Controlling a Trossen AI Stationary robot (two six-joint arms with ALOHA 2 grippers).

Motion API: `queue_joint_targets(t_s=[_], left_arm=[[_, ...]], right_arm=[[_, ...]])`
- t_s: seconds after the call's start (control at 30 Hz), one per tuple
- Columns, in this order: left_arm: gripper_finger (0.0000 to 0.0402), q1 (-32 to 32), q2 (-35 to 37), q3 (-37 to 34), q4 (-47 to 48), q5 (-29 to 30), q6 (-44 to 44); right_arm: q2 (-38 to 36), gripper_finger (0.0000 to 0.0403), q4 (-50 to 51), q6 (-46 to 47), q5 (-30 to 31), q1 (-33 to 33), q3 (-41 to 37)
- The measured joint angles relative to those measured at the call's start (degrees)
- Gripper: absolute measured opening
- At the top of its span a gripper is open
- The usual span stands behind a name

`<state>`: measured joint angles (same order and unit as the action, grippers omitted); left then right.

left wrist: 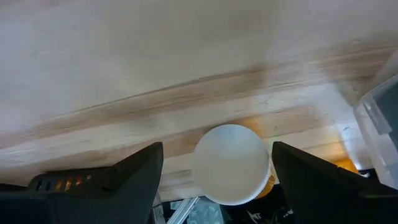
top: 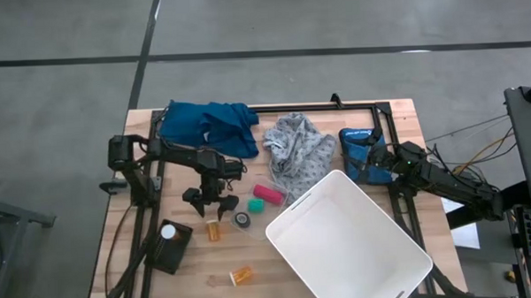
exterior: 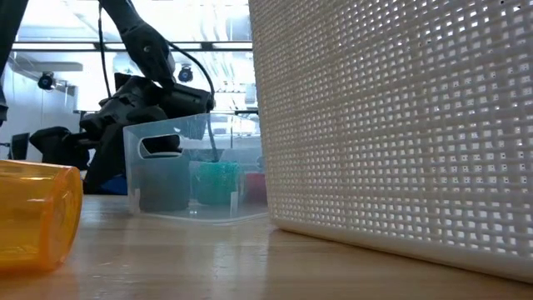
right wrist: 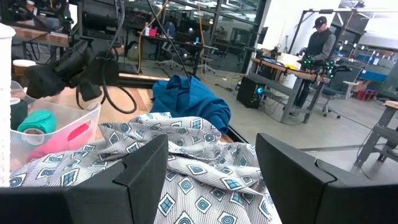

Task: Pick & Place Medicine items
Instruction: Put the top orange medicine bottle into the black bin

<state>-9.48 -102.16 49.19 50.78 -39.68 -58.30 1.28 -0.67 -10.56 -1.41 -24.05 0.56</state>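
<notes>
- A pale wooden table (top: 118, 251) stands on a grey floor; the landmark here is the large white perforated plastic basket (top: 348, 243).
- Farthest to the left of the basket, a black block with an upright white-capped orange pill bottle on it lies on the wood.
- The left gripper (top: 211, 204) hangs left of the basket, its fingers (left wrist: 118, 177) spread wide and empty, straddling a translucent orange pill bottle with a white round cap (left wrist: 231, 163), lying on its side.
- In the high view that bottle (top: 213, 229) sits left of the basket; a second orange pill bottle (top: 242, 275) lies on its side nearer the front edge, also left of the basket.
- A third bottle stands on the black block.
- Judging by its look, the bottle is light, stiff, smooth plastic and apt to tip or roll; the cap or the body just below it seems the place to pinch.
- The right gripper (top: 372, 163) waits just beyond the basket's far corner, beside the grey patterned cloth (right wrist: 186, 180), fingers parted and holding nothing.
</notes>
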Motion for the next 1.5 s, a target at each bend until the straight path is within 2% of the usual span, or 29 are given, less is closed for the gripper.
queue_joint_targets(t_s=[0.53, 0.67, 0.87, 1.07, 1.3, 1.4, 1.5], left_arm=[[0.0308, 1.64, 0.02, -0.02, -0.37, 2.8, -0.63], [0.0308, 1.66, 0.02, -0.03, 1.95, 2.98, -0.71], [0.0308, 1.62, 0.48, -0.74, 1.12, 3.69, -5.6], [0.0308, 0.92, 4.17, -0.76, -1.93, 4.35, -8.22], [0.0308, 0.86, 11.3, -1.26, -3.0, 11.86, -12.07], [0.0308, 0.87, 13.89, -4.12, -5.69, 10.88, -12.98], [0.0308, 0.87, 15.97, -9.36, -10.65, 6.43, -15.99]], right_arm=[[0.0, 0.024, 0.02, 0.0, 0.0, 0.0, 0.0], [0.0, 0.024, 0.02, -0.06, 0.0, 0.0, -0.01], [-0.02, 0.024, 0.02, 0.03, 0.0, 0.0, -0.02], [-0.02, 0.024, 0.02, -0.06, -0.01, 0.02, -0.01], [-0.02, 0.024, 0.02, 0.03, 0.0, 0.02, -0.01], [-0.02, 0.024, 0.02, -0.09, 0.0, 0.02, -0.02], [-0.02, 0.024, 0.02, -0.02, 0.0, 0.02, 0.0]])
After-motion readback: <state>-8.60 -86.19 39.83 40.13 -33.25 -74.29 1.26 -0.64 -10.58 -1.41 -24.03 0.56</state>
